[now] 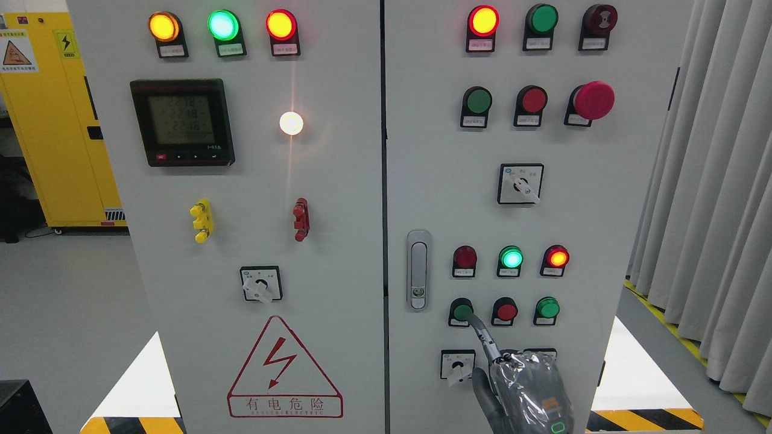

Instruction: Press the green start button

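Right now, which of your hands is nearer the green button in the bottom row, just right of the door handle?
The right hand. Its extended finger reaches up to the green button, tip at the button's lower right edge. The left hand is not in view.

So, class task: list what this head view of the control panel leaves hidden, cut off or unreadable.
- Labels under the buttons, such as the green button: print too small.
- Meter display: digits blurred.
- Rotary switch behind the right hand: mostly covered.
- Right arm: cut off by the bottom edge.
- Left hand: outside the view.
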